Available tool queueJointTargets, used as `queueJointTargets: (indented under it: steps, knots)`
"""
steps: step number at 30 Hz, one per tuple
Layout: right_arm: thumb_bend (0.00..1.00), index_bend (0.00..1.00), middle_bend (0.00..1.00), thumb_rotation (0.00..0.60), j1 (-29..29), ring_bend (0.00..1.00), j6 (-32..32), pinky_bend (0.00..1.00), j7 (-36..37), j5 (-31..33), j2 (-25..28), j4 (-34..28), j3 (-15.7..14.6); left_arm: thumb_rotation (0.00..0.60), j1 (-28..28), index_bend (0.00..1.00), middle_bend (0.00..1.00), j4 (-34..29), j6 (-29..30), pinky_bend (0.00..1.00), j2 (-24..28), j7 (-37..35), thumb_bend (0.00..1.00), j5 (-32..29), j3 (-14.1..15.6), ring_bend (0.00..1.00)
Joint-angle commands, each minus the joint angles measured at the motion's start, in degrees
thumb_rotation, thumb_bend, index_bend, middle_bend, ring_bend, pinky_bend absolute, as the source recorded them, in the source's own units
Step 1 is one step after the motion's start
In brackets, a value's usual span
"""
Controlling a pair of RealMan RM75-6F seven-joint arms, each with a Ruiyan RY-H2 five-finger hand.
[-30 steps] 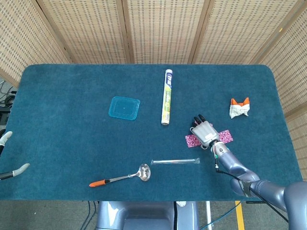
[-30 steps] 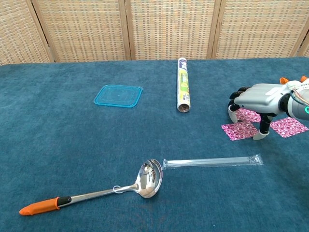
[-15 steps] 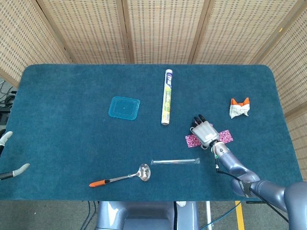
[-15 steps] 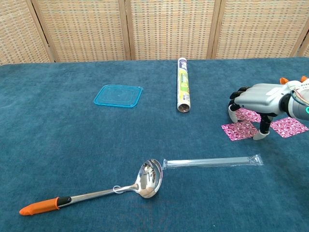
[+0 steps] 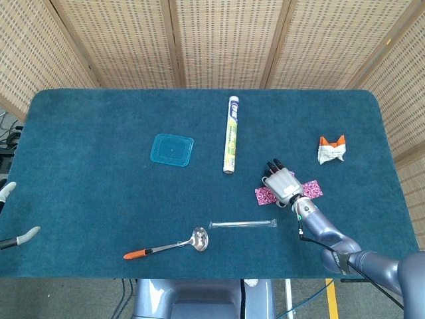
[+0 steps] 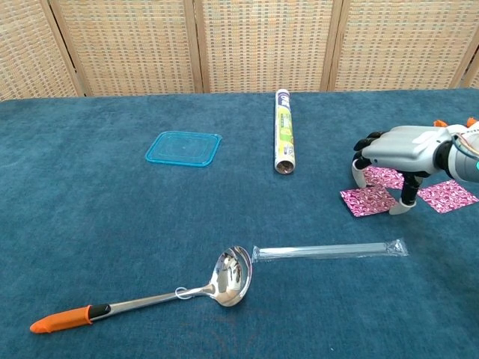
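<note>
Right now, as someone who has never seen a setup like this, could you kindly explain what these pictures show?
This is a two-armed robot with human-like hands working at a blue-carpeted table. One picture looks down from its head, the other looks forward from its chest. The right hand stands with its fingers on a pink patterned wrapper; whether it grips it is unclear. Of the left hand, only fingertips show at the head view's edge. Also on the table: a blue square lid, a roll of cling film, a wrapped straw, a ladle with an orange handle, and an orange-and-white packet.
</note>
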Motion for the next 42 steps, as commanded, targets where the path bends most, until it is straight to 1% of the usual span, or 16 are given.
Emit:
queueJointTargets:
  steps: [1, 11, 19, 26, 29, 42]
  knots:
    - [0.31, 0.47, 0.24, 0.600, 0.0, 0.00, 0.3, 0.00, -0.3, 0.1, 0.6, -0.7, 0.2, 0.203, 0.0, 0.02, 0.00, 0.0, 0.1, 0.00, 0.0, -0.1, 0.00, 0.0, 0.0, 0.00]
    - [0.31, 0.47, 0.24, 0.600, -0.1, 0.00, 1.8, 0.00, -1.3, 0.0, 5.1, -4.7, 0.6, 0.201, 0.1, 0.02, 0.00, 0.0, 0.2, 0.00, 0.0, -0.2, 0.00, 0.2, 0.0, 0.00]
    - [0.31, 0.47, 0.24, 0.600, -1.1, 0.00, 2.2, 0.00, -1.0, -1.1, 8.9, -6.2, -0.7, 0.201, 0.3, 0.02, 0.00, -0.4, 0.6, 0.00, 0.0, 0.2, 0.00, 0.4, 0.1, 0.00]
    - [0.31, 0.47, 0.24, 0.600, -2.2, 0.00, 2.0, 0.00, 1.5, -3.3, 10.0, -4.3, -2.2, 0.200, 0.6, 0.02, 0.00, -0.9, 1.0, 0.00, 0.2, 0.7, 0.00, 0.5, 0.2, 0.00]
    - [0.31, 0.47, 0.24, 0.600, -2.7, 0.00, 1.8, 0.00, 3.5, -4.5, 10.3, -2.2, -2.8, 0.200, 0.9, 0.02, 0.00, -1.3, 1.5, 0.00, 0.2, 1.0, 0.00, 0.5, 0.3, 0.00]
    - [0.31, 0.47, 0.24, 0.600, -3.5, 0.00, 2.2, 0.00, 11.4, -10.4, 9.7, 3.6, -4.2, 0.200, 1.3, 0.02, 0.00, -2.8, 2.2, 0.00, 0.5, 2.5, 0.00, 0.6, 0.4, 0.00]
